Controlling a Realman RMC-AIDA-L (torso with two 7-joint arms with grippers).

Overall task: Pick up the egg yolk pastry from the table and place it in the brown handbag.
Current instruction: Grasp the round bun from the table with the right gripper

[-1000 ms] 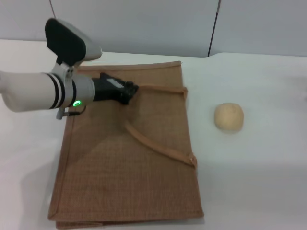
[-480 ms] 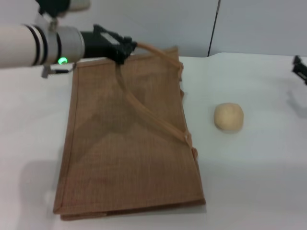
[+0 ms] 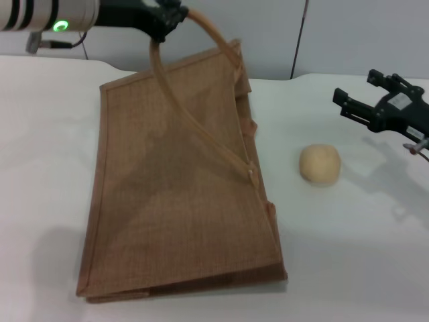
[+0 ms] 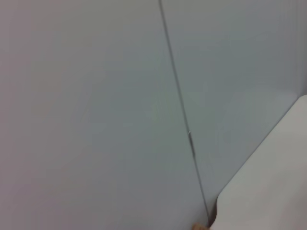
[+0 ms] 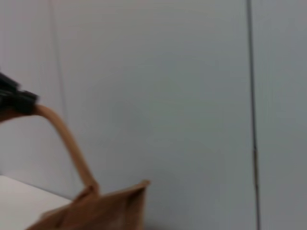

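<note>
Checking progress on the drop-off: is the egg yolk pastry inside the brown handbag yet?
No, the egg yolk pastry sits on the table beside the brown handbag.

1. The left hand, closed on the strap handle, has risen from low over the brown handbag to the top edge of the head view.
2. The handbag's far edge, which lay flat on the worktop, is now lifted and tilted.
3. The right hand, absent a second ago, has entered from the right, fingers spread, above the worktop.
</note>
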